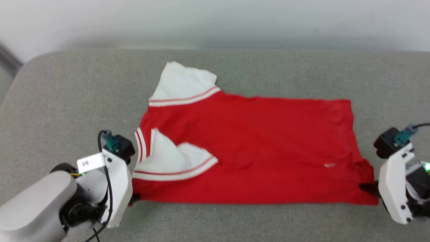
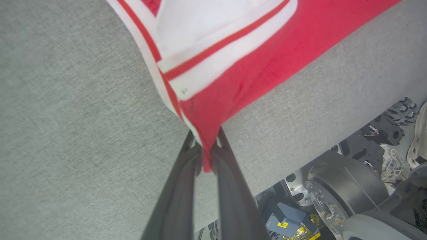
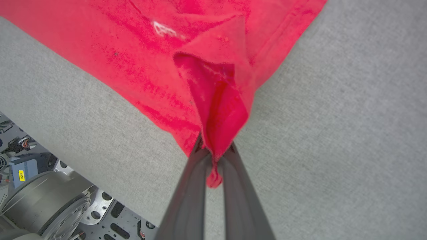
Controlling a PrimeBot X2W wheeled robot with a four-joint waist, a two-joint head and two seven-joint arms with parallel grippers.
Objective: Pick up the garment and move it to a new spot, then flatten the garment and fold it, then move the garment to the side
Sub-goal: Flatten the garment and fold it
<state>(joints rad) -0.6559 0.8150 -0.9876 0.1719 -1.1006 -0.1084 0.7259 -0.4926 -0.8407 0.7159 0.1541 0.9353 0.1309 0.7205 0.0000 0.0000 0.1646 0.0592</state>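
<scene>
While the left gripper (image 2: 206,148) pinches the shoulder corner of the garment (image 1: 255,148) and the right gripper (image 3: 216,151) its hem corner, it lies spread on the surface (image 1: 67,84), seemingly for a fold

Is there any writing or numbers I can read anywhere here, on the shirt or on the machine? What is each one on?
"3%", as best it reads: white tag on the left arm; its second sign is blurred.
"800": yellow sticker on a blue-grey box, seen sideways in the right wrist view.
Unreadable: small white mark on the garment, too blurred to make out.
</scene>
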